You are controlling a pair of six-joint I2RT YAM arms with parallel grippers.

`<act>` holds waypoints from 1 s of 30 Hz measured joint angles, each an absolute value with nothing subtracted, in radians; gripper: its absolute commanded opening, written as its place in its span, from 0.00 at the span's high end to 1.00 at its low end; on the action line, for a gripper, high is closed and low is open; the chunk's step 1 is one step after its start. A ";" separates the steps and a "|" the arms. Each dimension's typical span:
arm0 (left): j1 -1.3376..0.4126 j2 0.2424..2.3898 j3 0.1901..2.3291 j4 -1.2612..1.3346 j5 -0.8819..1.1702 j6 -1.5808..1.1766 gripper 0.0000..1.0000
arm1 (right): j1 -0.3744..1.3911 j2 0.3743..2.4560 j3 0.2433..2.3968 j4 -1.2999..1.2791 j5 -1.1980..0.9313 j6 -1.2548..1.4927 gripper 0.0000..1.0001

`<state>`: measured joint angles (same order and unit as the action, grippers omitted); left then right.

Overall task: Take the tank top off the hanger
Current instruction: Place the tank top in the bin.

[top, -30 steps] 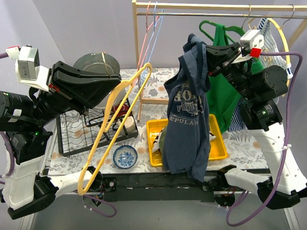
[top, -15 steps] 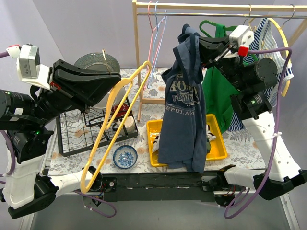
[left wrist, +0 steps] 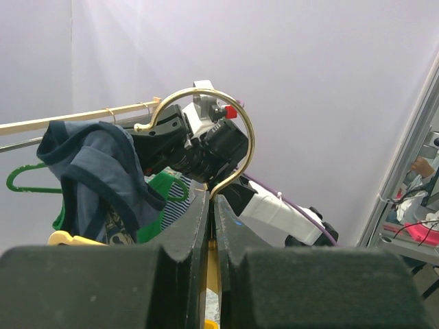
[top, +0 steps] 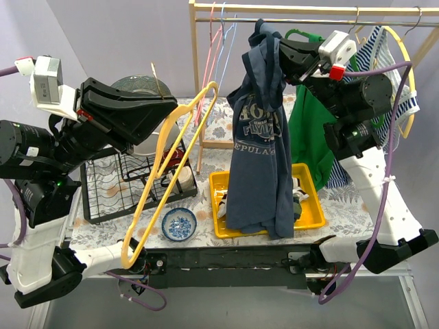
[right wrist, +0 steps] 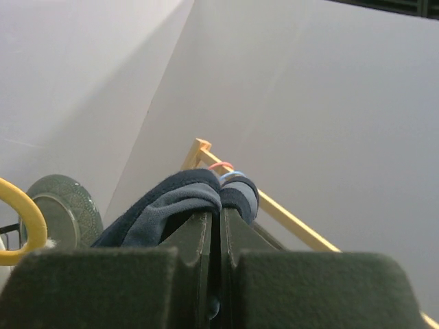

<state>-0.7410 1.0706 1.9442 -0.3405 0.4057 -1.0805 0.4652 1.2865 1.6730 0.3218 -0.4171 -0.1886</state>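
Note:
The blue tank top (top: 259,151) with a printed chest hangs free from my right gripper (top: 274,49), which is shut on its shoulder straps (right wrist: 206,195) high near the clothes rail. Its hem hangs just above the yellow tray (top: 312,209). My left gripper (top: 161,113) is shut on the yellow hanger (top: 161,185) at the base of its metal hook (left wrist: 226,137). The hanger is bare and slants down to the table's front edge, apart from the tank top. In the left wrist view the tank top (left wrist: 96,178) shows to the left of the hook.
A wooden clothes rail (top: 309,10) at the back holds a green garment (top: 312,137), a striped garment (top: 384,62) and thin wire hangers (top: 219,41). A black wire rack (top: 130,188), a grey plate (top: 134,86) and a small blue bowl (top: 180,224) are at the left.
My right gripper has risen and moved left with the tank top, lifting its hem up off the tray. The left gripper and hanger have shifted slightly up.

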 measured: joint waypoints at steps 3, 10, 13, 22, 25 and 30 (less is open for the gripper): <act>-0.741 1.071 1.954 -0.340 0.406 -1.077 1.00 | 0.465 1.293 1.702 0.327 -0.403 -0.216 0.99; -0.741 1.061 1.953 -0.339 0.402 -1.071 1.00 | 0.465 1.203 1.558 0.371 -0.344 -0.206 0.99; -0.741 1.054 1.949 -0.339 0.397 -1.067 1.00 | 0.465 1.084 1.376 0.375 -0.319 -0.143 0.99; -0.741 1.026 1.915 -0.340 0.369 -1.042 1.00 | 0.465 0.773 1.164 0.097 -0.221 0.063 0.99; -0.741 1.017 1.902 -0.344 0.356 -1.029 1.00 | 0.465 0.685 1.126 -0.064 -0.192 0.136 0.99; -0.741 0.989 1.855 -0.342 0.330 -1.015 1.00 | 0.465 0.614 0.985 -0.286 -0.165 0.234 0.99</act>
<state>-0.7410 0.9894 1.8545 -0.3416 0.3302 -1.0153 0.4652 0.6140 0.9852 -0.2859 -0.1654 0.2344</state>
